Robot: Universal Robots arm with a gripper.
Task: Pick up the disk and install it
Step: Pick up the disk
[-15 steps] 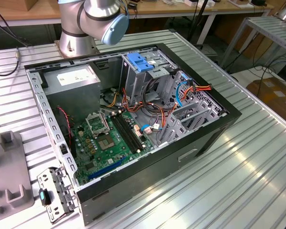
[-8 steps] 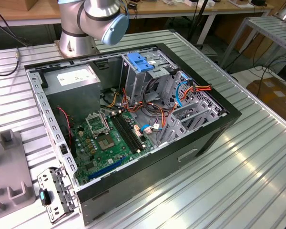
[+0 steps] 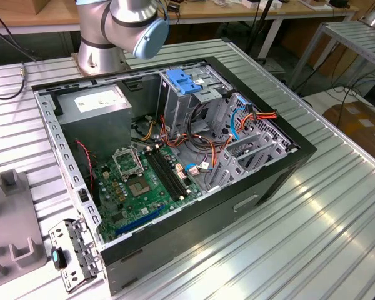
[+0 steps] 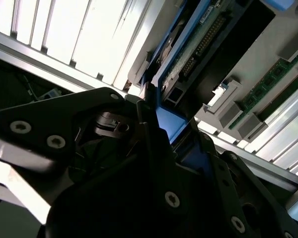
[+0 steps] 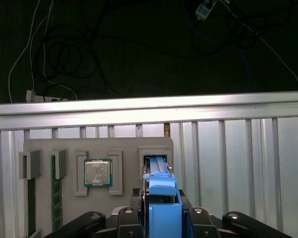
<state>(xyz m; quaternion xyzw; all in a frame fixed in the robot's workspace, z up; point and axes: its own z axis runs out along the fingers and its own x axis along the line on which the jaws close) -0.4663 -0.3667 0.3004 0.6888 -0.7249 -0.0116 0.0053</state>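
Disk [image 5: 163, 191], one, between the hand's [image 5: 162, 214] two fingers [image 5: 139, 220]

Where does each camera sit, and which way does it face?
Exterior view: off the arm, looking down into the open computer case; the arm base shows.
First wrist view: on the wrist, looking along the gripper at the disk in the grey tray.
Second wrist view: close against the gripper, facing the disk.
Both wrist views share gripper, disk and tray.

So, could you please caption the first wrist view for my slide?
Gripper clasping the blue-railed disk, on edge at the grey fixture slot.
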